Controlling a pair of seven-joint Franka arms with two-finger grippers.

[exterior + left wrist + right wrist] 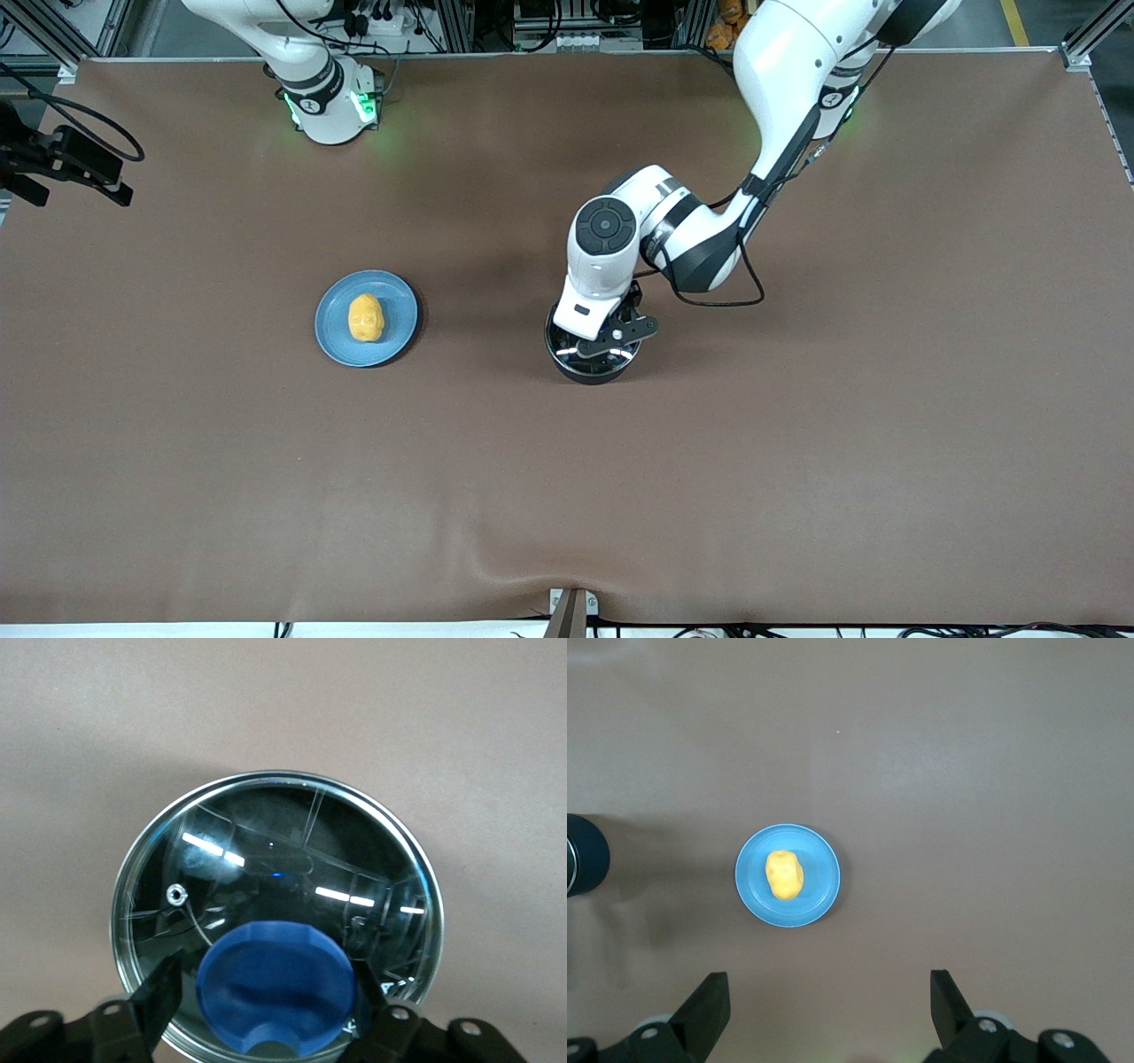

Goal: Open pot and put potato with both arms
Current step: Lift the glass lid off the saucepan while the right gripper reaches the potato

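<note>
Left gripper [275, 997] low over the pot [592, 354], fingers [159, 997] spread either side of the blue lid knob [276, 988], not pinching it; lid on; pot near counter [797, 443] centre. Right gripper [828, 1010] spread, high over the counter, waiting; potato [366, 317] on blue plate [399, 341], at the pot's nine o'clock in the front view, well apart.

Small yellow-orange lumpy potato [784, 874] resting on round flat blue plate [819, 890], on brown table covering [974, 788]. Black right gripper [829, 1003] high over table, fingers spread wide. Dark round pot [585, 866] partly visible at frame edge, well apart from plate.
</note>
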